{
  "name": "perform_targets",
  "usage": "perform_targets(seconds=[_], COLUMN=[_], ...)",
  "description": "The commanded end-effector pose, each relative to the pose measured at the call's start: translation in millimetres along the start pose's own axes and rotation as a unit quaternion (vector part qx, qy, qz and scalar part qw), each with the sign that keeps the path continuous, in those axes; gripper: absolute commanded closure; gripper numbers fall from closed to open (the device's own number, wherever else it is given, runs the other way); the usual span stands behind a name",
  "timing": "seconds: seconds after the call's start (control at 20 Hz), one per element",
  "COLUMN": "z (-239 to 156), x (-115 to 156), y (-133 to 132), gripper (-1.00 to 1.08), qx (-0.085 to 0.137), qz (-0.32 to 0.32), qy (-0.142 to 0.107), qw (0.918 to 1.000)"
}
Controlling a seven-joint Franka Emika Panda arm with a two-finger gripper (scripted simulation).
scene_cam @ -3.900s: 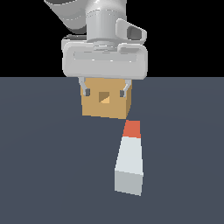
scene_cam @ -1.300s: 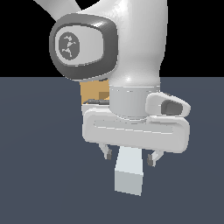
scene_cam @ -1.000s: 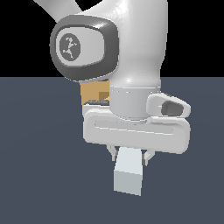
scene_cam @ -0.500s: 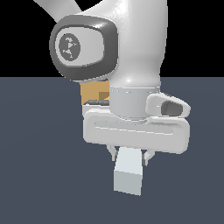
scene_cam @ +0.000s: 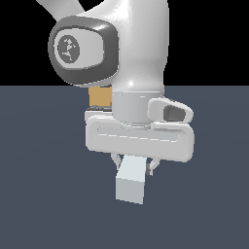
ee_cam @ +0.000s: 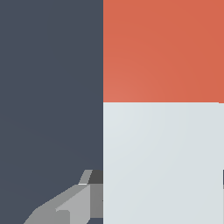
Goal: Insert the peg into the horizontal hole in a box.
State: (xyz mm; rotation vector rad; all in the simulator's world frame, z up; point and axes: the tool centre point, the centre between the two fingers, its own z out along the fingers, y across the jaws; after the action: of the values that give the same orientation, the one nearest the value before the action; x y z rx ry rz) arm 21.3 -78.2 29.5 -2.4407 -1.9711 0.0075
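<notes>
The peg (scene_cam: pixel 131 187) shows its pale grey-white end below the white hand in the exterior view. My gripper (scene_cam: pixel 133 165) is shut on the peg, with a finger pressed against each of its sides. In the wrist view the peg (ee_cam: pixel 162 157) fills much of the picture, its red-orange end (ee_cam: pixel 162 48) beyond the white part, and one grey finger (ee_cam: pixel 74 203) touches its side. Only a small tan patch of the box (scene_cam: pixel 100 96) shows behind the arm. The hole is hidden by the arm.
The dark blue-grey floor (scene_cam: pixel 44 185) spreads all around. The arm's big white links and a dark grey joint cap (scene_cam: pixel 82 51) block most of the exterior view's middle.
The hand came down over the peg and its fingers closed on the peg's sides. Since half a second ago, hand and peg have risen slightly and shifted toward the exterior view's left.
</notes>
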Motion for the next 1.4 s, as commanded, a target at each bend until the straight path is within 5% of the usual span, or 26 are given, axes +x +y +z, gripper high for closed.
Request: perform_targets(seconds=[0.0,0.85,1.35], z=[-7,-57,-70], x=[7,85,106], y=[-7,-107,-130], gripper=[1.08,1.08,1.08], qx=[-0.003,-0.003,-0.003], qz=[0.001,0.021,0.025], qy=[0.001,0.001,0.000], qw=[1.0000,0.9998,0.9997])
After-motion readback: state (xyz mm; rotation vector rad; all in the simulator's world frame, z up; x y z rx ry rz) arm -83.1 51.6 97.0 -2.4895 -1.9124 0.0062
